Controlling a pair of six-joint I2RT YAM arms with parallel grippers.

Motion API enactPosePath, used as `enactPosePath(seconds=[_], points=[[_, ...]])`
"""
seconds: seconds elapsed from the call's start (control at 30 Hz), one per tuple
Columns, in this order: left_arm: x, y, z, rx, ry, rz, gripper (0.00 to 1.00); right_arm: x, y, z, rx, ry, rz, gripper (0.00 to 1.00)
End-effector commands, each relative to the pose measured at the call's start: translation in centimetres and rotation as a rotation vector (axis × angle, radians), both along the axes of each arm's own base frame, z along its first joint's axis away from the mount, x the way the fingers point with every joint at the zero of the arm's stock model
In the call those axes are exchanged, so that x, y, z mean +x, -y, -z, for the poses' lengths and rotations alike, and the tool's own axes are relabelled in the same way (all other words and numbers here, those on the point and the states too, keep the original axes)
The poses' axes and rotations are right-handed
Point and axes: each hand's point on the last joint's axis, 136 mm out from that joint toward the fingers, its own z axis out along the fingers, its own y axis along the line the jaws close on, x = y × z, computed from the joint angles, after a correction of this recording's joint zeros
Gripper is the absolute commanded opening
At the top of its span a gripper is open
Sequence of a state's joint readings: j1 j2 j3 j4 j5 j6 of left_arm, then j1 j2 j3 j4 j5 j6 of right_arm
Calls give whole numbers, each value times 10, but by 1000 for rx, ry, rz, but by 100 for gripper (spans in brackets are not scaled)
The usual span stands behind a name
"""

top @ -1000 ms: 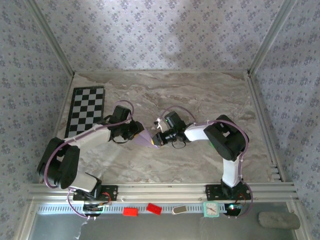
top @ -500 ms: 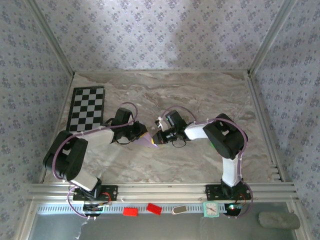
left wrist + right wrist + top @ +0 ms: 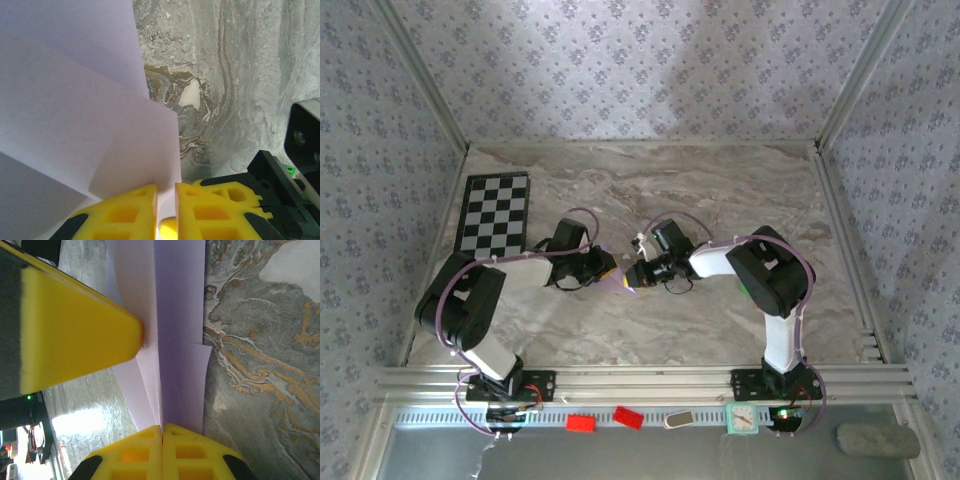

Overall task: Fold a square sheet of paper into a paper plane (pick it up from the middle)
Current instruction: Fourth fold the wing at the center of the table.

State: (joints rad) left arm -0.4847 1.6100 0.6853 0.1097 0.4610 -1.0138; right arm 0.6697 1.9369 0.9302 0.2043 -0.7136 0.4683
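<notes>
Lilac paper (image 3: 618, 282) sits between my two arms, around the middle of the marble counter (image 3: 740, 190), off to the right of the checkerboard (image 3: 495, 212). It's folded into layers and looks pointed from above. My right jaws are clamped flat together on one end, yellow pads (image 3: 190, 450) meeting, with the crease running straight out of them. My left jaws are on the other end, nearly closed. Their pads (image 3: 125, 212) leave just a thin slit and the paper's edge drops into it, so I think they're gripping it, but that wrist view is too close to be sure.
</notes>
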Motion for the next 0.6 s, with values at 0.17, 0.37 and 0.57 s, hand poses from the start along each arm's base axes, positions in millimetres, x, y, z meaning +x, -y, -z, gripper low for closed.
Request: enactPosePath(seconds=[0.17, 0.37, 0.57], points=[[2, 7, 3, -11, -2, 20, 17, -1, 8, 13, -57, -71, 25, 11], [4, 7, 2, -11, 3, 19, 16, -3, 11, 9, -65, -83, 23, 14], [4, 7, 2, -11, 3, 21, 17, -7, 11, -9, -35, -89, 14, 18]])
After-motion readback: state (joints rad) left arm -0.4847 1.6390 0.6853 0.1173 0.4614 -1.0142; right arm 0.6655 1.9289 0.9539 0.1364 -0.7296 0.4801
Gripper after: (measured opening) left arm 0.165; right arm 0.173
